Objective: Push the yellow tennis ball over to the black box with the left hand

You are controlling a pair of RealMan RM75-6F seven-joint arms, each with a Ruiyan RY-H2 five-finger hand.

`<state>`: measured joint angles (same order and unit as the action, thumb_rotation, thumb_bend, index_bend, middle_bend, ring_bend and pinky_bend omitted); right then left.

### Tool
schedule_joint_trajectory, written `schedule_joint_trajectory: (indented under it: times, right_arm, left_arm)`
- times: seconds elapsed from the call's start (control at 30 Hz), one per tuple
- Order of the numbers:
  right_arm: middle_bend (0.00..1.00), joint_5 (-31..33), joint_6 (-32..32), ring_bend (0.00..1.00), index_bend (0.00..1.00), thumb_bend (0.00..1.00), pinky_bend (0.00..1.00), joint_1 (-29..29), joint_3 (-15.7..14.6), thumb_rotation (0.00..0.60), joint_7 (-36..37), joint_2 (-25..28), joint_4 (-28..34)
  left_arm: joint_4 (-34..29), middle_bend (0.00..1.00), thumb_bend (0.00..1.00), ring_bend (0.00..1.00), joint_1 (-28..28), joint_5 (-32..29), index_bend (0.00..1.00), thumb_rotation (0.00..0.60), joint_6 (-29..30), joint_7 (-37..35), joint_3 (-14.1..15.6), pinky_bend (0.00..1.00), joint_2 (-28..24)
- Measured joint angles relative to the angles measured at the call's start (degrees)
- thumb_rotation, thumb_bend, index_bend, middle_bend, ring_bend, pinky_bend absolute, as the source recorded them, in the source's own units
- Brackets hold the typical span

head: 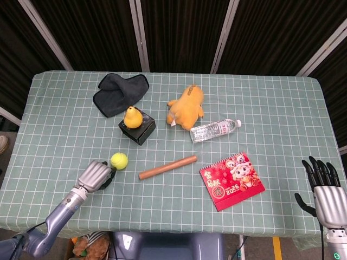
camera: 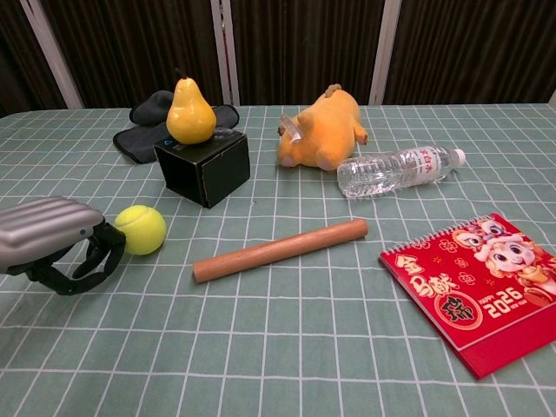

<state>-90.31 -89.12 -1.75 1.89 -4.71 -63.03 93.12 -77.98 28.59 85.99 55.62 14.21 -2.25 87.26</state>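
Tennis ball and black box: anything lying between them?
Nothing: both views show only bare tablecloth between the tennis ball and the black box.

The left hand (head: 95, 175) had a ribbed silver-grey metal back with black fingers and black inner parts, and it sat on a slim silver-grey forearm (head: 60, 208) with a darker band at the wrist. The right hand (head: 324, 191) looked the same, with a silver back, black fingers and a small green light below its wrist
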Motion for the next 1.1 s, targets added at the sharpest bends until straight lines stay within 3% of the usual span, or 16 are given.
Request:
schedule_joint_trajectory:
  times: [0.5, 0.87, 1.1]
  right_arm:
    - [0.0, -1.18, -0.8, 0.0, 0.0, 0.34, 0.0, 0.36, -0.32, 0.6, 0.33, 0.16, 0.02]
    - [0.0, -1.7, -1.93, 0.0, 0.0, 0.33, 0.0, 1.06, -0.49, 0.6, 1.11, 0.49, -0.17]
    - [0.0, -1.66, -2.23, 0.0, 0.0, 0.34, 0.0, 1.38, -0.52, 0.6, 1.54, 0.65, -0.22]
  left_arm:
    - [1.39, 0.65, 0.42, 0.45, 4.67, -7.05, 0.56, 0.6, -4.96, 1.44, -3.36, 0.65, 1.87]
    - [3.19, 0.64, 0.42, 0.44, 8.68, -11.78, 0.56, 0.6, -8.54, 1.87, -5.91, 0.55, 2.99]
    - [5.2, 0.56, 0.42, 0.38, 10.51, -13.87, 0.55, 0.6, -9.97, 2.09, -6.51, 0.47, 3.34]
